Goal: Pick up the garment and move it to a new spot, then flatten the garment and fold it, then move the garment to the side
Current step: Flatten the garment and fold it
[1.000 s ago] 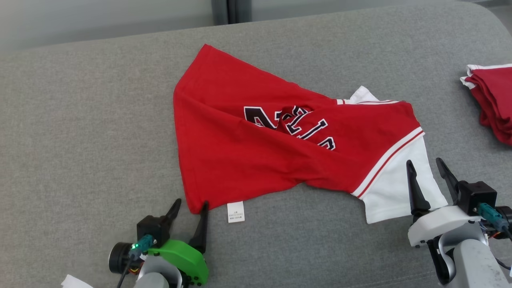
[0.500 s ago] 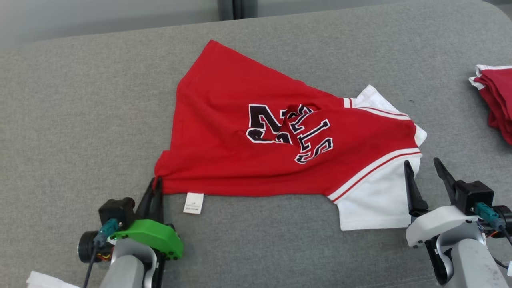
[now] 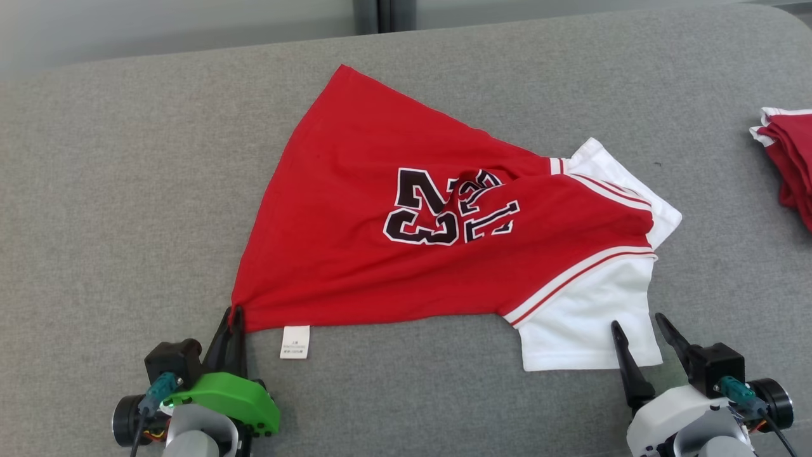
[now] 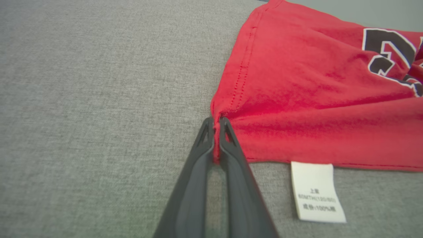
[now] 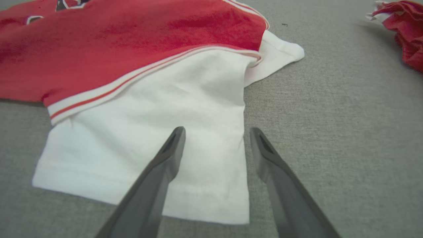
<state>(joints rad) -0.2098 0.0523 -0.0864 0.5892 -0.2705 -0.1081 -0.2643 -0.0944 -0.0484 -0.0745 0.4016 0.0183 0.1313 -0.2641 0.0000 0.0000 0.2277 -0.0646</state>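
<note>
Here's the red short-sleeved sports jersey with white sleeves (image 3: pixel 380 273), spread across the middle of the grey woven fabric surface (image 3: pixel 127 190). One red corner points away from the robot, and the dark white-outlined block lettering (image 3: pixel 431 212) is bunched by a fold running through the chest.

Now look at the grip. The left gripper (image 3: pixel 232 312), the one with the green housing, is clamped on the jersey's near-left hem corner. Its two dark fingers are pressed together with a pinch of red cloth between them. The left wrist view shows it plainly, with creases fanning out from the tips. Just beside that pinch, the small white care tag (image 3: pixel 295 343) hangs off the hem and lies flat on the grey.

Over on the other side, the right gripper (image 3: pixel 637 321) stands wide with its fingers spread, holding nothing. In its own wrist view one finger is over the white sleeve (image 5: pixel 158 109) near the sleeve's hem, and the other is past the sleeve's edge over bare grey. Whether the tips touch the cloth, I cannot tell.

A second red-and-white cloth bundle (image 3: pixel 790 165) sits well apart, at the far right edge.
</note>
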